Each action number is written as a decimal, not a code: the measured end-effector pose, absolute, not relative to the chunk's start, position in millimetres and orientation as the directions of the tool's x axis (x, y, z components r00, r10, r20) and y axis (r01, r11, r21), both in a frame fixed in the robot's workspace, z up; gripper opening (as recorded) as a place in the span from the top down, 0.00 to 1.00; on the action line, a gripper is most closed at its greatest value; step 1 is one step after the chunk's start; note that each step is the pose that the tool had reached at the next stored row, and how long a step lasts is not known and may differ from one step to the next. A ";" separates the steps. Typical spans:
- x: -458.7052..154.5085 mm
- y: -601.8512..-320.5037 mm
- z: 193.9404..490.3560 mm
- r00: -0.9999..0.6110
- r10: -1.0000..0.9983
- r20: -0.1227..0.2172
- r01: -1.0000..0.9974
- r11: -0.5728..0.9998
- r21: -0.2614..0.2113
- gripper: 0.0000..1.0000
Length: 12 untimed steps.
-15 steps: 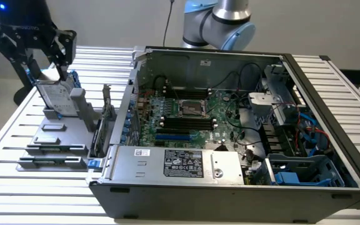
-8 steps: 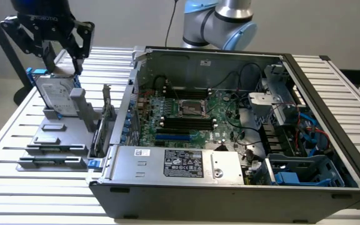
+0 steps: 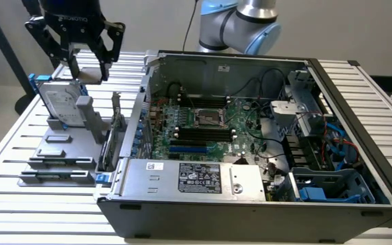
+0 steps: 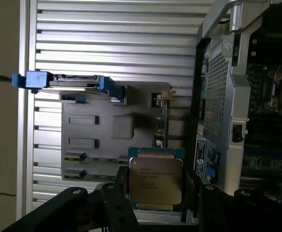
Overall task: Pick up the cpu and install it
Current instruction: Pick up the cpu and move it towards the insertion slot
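Open computer case [image 3: 250, 219] holds the motherboard [image 3: 244, 135]; its socket [image 3: 207, 118] sits bare. Beside the case, a grey tray [image 3: 43, 153] carries an upright hard drive [image 3: 58, 102]. Gripper [image 3: 90, 71] hangs above the tray, clamped on the cpu [image 4: 155, 181] by two opposite edges. Metal lid faces the wrist. Near-square, no clear long axis; printed lines run finger to finger.

i count one robot arm [image 3: 240, 20] with one gripper [image 3: 89, 73] on it. one cpu [image 4: 155, 180]. one hard drive [image 3: 59, 102], in one blue bracket [image 3: 38, 78]. one grey tray [image 3: 80, 150], and two small grey blocks [image 3: 58, 138] on it. one open computer case [image 3: 250, 217], one motherboard [image 3: 244, 145] inside, one socket [image 3: 206, 118] on that board, one silver power supply box [image 3: 189, 176].
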State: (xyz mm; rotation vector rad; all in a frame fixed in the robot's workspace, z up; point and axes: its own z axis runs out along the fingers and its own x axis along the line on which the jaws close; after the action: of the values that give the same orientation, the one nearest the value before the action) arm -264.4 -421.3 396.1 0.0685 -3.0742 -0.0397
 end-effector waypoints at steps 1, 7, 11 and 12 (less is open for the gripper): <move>-259.6 -421.3 396.2 -0.997 -0.045 0.066 -0.044 0.999 0.027 0.45; -232.3 -421.0 396.2 -0.997 -0.045 0.066 -0.044 0.999 0.027 0.45; -214.1 -420.1 396.2 -0.997 -0.045 0.066 -0.044 0.999 0.027 0.45; -209.4 -419.7 396.2 -0.997 -0.045 0.066 -0.044 0.999 0.027 0.45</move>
State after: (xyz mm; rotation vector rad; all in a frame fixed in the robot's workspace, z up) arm -209.4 -419.7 396.2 0.0687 -3.0742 -0.0396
